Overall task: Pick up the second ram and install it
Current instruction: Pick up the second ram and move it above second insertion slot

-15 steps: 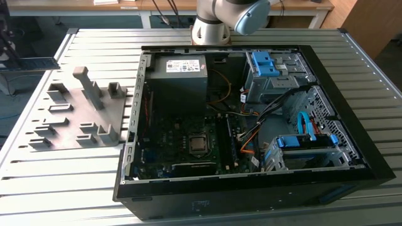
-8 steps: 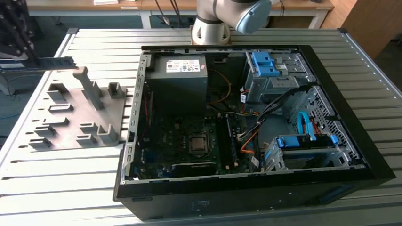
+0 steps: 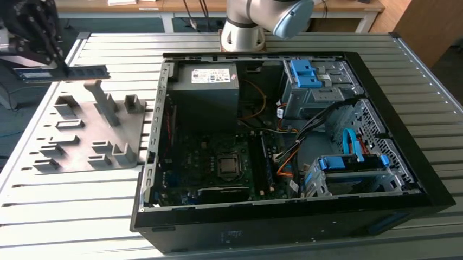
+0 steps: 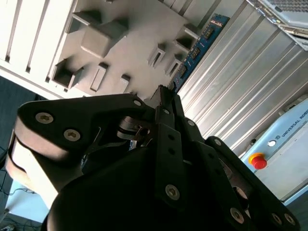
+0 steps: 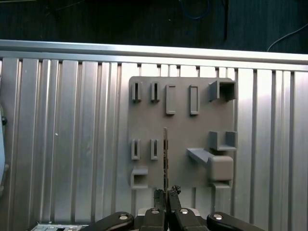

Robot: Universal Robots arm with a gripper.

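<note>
Slatted table (image 3: pixel 434 81), tool (image 5: pixel 166 192) w/ ram (image 5: pixel 165 159), fixture (image 3: pixel 79 132), PC case (image 3: pixel 289 227)

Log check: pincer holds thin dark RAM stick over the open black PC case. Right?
No. First wrist view: the pincer holds the thin dark RAM stick over the grey plastic fixture plate; the open black PC case sits aside, exterior view.

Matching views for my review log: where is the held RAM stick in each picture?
Exterior view: the second ram juts from the gripper at the exterior view's upper left, near the grey fixture plate.
First wrist view: edge-on thin line across the plate.
Second wrist view: blue-edged strip along the plate's edge.
Shared landmark: the fixture plate.
</note>
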